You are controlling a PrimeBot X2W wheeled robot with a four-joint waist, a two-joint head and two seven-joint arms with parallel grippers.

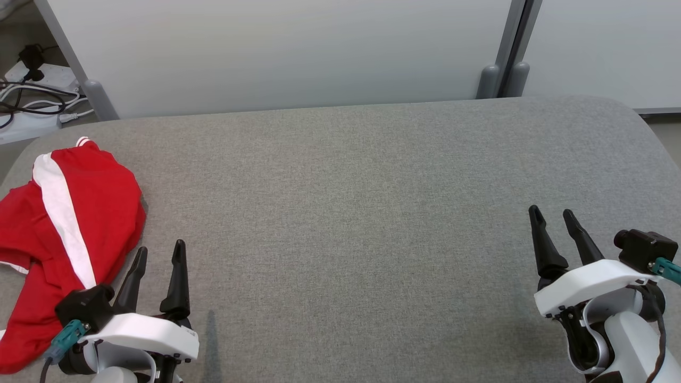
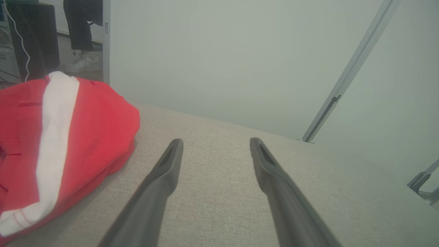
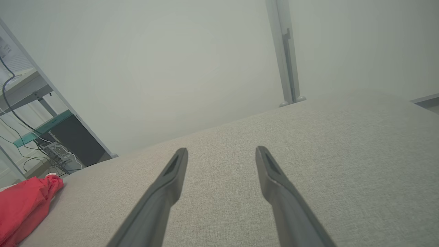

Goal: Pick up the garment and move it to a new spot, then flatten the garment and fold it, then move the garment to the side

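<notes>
**Fig.** Crumpled red fabric garment w/ broad white stripe (image 1: 69,234), lying at left side of grey cloth-covered table (image 1: 372,213); pick-up not yet begun.

Garment sits in a loose heap, folded over itself, w/ a white-trimmed edge at its far end; type (shorts vs. top) can't be told. Long axis runs far-to-near along table's left edge, stripe approx. following it. Garment lies to the left of the left gripper (image 1: 161,246), just beside it, near end passing by that wrist. Left gripper: jaws spread wide, nothing between them, pointing over bare table. Right gripper (image 1: 551,210): likewise spread and empty, well apart at table's right side. Judgement: left arm is nearer, so first grasp prob. calls for a leftward reach.
</notes>
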